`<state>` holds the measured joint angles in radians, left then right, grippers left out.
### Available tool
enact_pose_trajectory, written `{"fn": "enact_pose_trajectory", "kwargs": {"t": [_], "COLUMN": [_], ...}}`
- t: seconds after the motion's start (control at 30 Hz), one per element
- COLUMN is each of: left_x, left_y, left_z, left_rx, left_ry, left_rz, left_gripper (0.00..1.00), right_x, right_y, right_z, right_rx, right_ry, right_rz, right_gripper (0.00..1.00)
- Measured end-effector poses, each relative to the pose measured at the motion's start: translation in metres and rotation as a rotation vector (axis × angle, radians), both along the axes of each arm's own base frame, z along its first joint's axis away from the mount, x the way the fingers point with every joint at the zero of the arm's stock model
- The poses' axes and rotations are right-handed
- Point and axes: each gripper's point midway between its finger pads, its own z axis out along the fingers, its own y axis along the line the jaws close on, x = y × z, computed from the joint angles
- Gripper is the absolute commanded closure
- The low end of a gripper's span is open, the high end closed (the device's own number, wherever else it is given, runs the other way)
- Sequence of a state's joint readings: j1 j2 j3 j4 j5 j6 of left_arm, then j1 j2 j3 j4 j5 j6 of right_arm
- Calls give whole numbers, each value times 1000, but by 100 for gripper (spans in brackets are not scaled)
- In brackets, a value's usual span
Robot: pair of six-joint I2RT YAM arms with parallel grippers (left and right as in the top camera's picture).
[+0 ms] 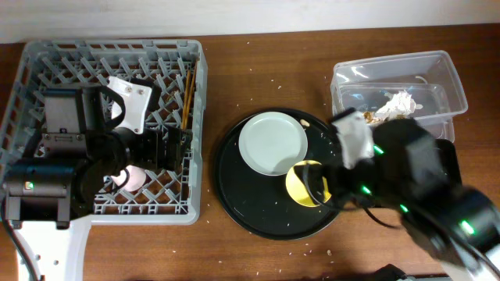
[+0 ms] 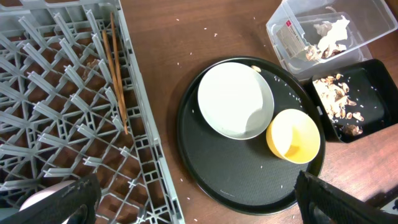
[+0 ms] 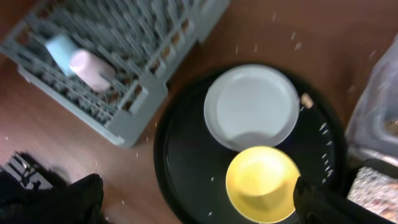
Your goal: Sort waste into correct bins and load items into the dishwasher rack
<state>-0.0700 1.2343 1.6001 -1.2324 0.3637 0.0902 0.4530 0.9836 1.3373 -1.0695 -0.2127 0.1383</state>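
Right gripper spread wide, empty, above yellow bowl at lower middle of frame on round black tray, just beside plate. Best to pinch the rim's far side, clear of the plate. Left gripper spread wide, empty, over dishwasher rack.

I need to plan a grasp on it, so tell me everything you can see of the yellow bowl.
The yellow bowl is small, round and bright yellow, with a smooth, slightly glossy surface that looks like plastic. It stands upright, open side up, and looks empty. It rests on the round black tray, near the tray's edge on the side facing the bins. It is right against the pale plate, their rims meeting or overlapping, though whether they actually touch cannot be told. No gripper holds it.
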Motion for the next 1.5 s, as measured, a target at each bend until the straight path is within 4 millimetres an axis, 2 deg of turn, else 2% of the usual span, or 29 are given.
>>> {"fn": "enact_pose_trajectory", "kwargs": {"t": [0.03,0.1,0.17,0.27,0.33,0.37,0.43,0.5,0.53,0.57,0.63,0.67,0.83,1.0,1.03,1.07,1.1,1.13,1.5], "left_x": [0,0,0,0,0,0,0,0,0,0,0,0,0,0,0,0,0,0,0], "left_y": [0,0,0,0,0,0,0,0,0,0,0,0,0,-1,-1,0,0,0,-1], "left_z": [0,0,0,0,0,0,0,0,0,0,0,0,0,0,0,0,0,0,0], "left_rx": [0,0,0,0,0,0,0,0,0,0,0,-1,-2,-3,-3,-2,-2,-2,-3], "left_ry": [0,0,0,0,0,0,1,1,0,0,2,1,1,1,1,1,0,0,1], "left_rz": [0,0,0,0,0,0,0,0,0,0,0,0,-2,-2,-2,-2,-2,-2,-2], "left_gripper": [1,1,1,1,1,1,1,1,1,1,1,1,1,1,1,1,1,1,1], "right_x": [-9,-23,-38,-45,-46,-42,-29,-17,-10,-6,-2,-5,-1,15,19,22,23,23,23], "right_y": [-5,-13,-22,-38,-46,-56,-77,-95,-106,-120,-135,-143,-154,-154,-154,-154,-154,-154,-154], "right_z": [12,22,17,22,27,35,47,45,33,7,-29,-56,-119,-137,-135,-140,-155,-157,-156], "right_rx": [19,36,13,-38,-86,-122,-149,-166,-181,-216,-244,-259,-252,-221,-211,-205,-216,-217,-216], "right_ry": [-47,-86,-67,-136,-199,-276,-407,-488,-512,-497,-483,-474,-583,-709,-758,-778,-740,-735,-737], "right_rz": [-5,-6,-12,-32,-31,-59,-155,-251,-308,-366,-427,-461,-520,-539,-546,-548,-542,-542,-542], "right_gripper": [2,2,1,2,2,2,2,2,2,2,2,2,2,2,2,2,1,2,2]}}
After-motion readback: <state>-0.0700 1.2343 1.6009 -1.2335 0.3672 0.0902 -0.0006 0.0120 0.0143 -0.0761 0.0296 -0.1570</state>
